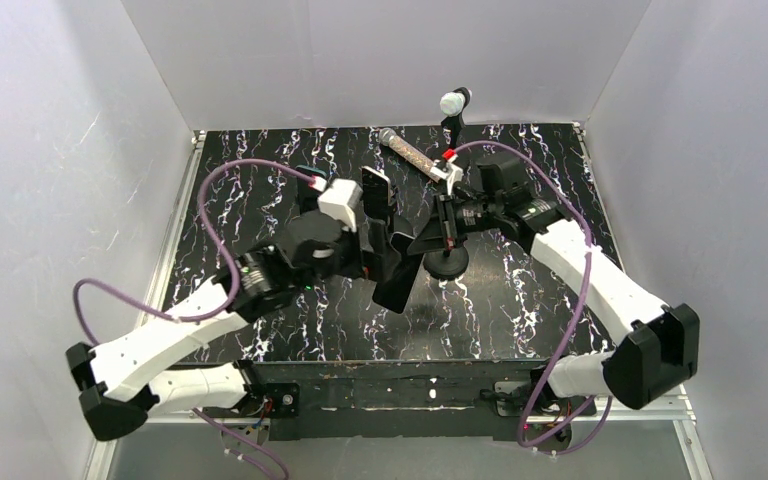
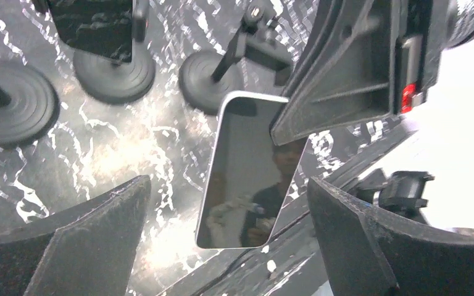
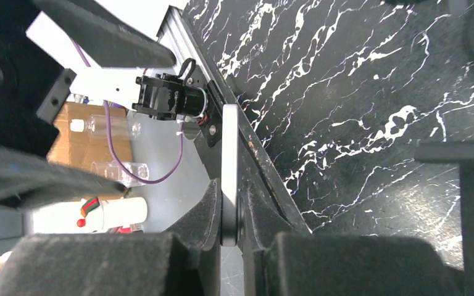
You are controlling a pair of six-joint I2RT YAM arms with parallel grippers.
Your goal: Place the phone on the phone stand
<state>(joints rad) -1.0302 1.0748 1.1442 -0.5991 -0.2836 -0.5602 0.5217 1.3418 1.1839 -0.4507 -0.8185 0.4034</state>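
From where I'm standing, the left gripper (image 1: 384, 246) is spread as wide as it goes and has hold of nothing. Its wrist camera makes that plain: the two dark fingers (image 2: 92, 246) sit low at either side of the picture, and the phone (image 2: 250, 179) hangs in the gap between them, touching neither.

The phone is over the middle of the black marbled table (image 1: 520, 310), between the two arms. Its glossy screen faces the left wrist camera. It is not on the phone stand (image 1: 447, 262), whose round base sits on the table just to the right of it.

The right gripper (image 1: 423, 243) is closed on the phone and is the only thing holding it. In the left wrist view it reaches in from the upper right and covers the phone's top right corner.

The overhead view shows the phone only as a dark slab tilted between the grippers, and the grip itself is hard to read there. The right wrist view shows it: the phone (image 3: 230, 154) is edge-on, a thin pale strip pinched between the two pads (image 3: 205, 213). The left wrist view alone shows the screen. It also shows the stand's base and slanted stem (image 2: 207, 80) beyond the phone's top edge.
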